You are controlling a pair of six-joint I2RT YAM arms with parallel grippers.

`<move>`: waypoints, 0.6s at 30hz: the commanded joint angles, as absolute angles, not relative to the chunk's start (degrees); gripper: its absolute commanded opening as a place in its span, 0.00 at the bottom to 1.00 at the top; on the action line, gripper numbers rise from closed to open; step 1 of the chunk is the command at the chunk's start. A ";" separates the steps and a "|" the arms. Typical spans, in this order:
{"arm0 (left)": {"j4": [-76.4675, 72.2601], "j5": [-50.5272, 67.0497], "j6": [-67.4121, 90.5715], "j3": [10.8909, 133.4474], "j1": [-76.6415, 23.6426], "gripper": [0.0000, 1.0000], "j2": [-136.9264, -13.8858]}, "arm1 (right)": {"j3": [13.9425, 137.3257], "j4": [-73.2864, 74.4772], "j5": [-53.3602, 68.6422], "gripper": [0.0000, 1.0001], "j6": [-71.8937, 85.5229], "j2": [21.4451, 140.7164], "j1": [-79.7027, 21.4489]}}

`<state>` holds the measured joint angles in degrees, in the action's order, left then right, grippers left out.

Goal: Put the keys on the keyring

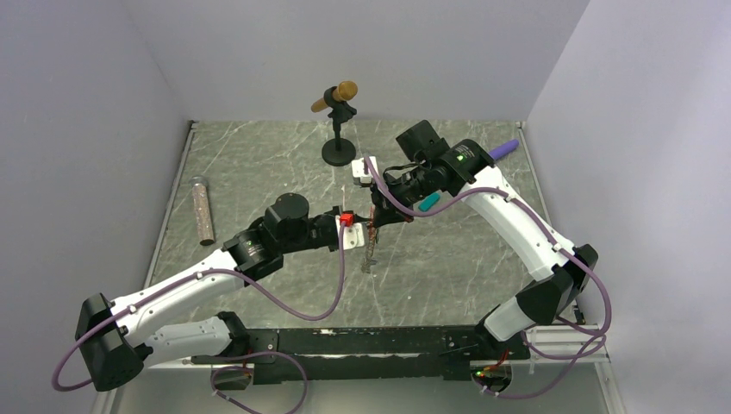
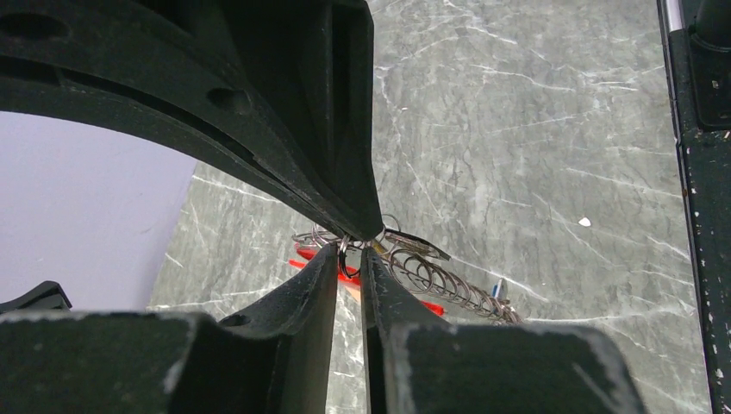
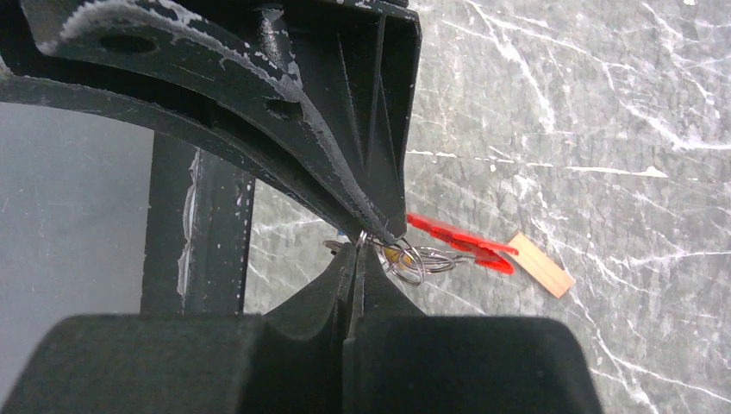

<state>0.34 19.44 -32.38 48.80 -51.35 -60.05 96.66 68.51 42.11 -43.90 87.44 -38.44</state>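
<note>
The keyring [image 1: 371,250] hangs between my two grippers above the middle of the table, its thin chain trailing down. My left gripper [image 2: 349,257] is nearly shut, with one silvery ring of the bunch between its tips. Behind it are the red clip [image 2: 431,306], the coiled chain [image 2: 444,280] and a blue tag [image 2: 497,287]. A small dark flat piece [image 2: 422,245] among the rings may be one of the keys. My right gripper [image 3: 360,243] is shut on another ring, next to the red clip [image 3: 457,240] and a yellowish tag [image 3: 398,255].
A tan tag hangs beside the clip. A teal block [image 1: 428,203] sits by the right arm. A microphone stand [image 1: 339,151] stands at the back centre, a speckled tube [image 1: 204,210] lies at the left, and a purple object [image 1: 504,149] at the back right.
</note>
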 commanded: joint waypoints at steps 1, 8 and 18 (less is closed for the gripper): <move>-1.55 20.59 -32.59 50.81 -51.73 0.22 -59.41 | 97.47 67.07 44.23 0.00 -43.55 86.86 -38.58; -1.39 21.31 -32.08 51.01 -51.73 0.21 -59.06 | 97.38 66.86 44.21 0.00 -43.33 86.84 -38.54; -1.67 21.44 -31.59 50.62 -51.69 0.21 -58.01 | 97.29 66.72 44.12 0.00 -43.24 86.83 -38.60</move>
